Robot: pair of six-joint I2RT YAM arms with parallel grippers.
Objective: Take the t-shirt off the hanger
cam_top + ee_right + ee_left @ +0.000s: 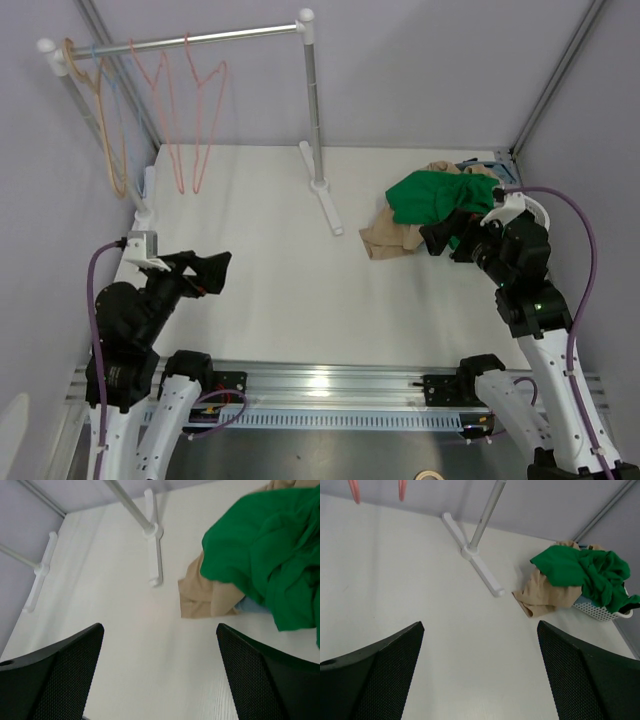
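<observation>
Your left gripper (205, 272) sits near left, jaws wide apart, holding nothing. Your right gripper (445, 238) is on the right, jaws wide apart too, just beside the green shirt (432, 195). The shirt lies in a heap on a tan cloth (385, 238) and a basket (600, 611), far right. Pink hangers (190, 120) hang on the rack (310, 90), far left.

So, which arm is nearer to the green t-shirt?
Right. The right fingers hang just beside the green t-shirt; the left fingers hang far from it, over the table's left side.
</observation>
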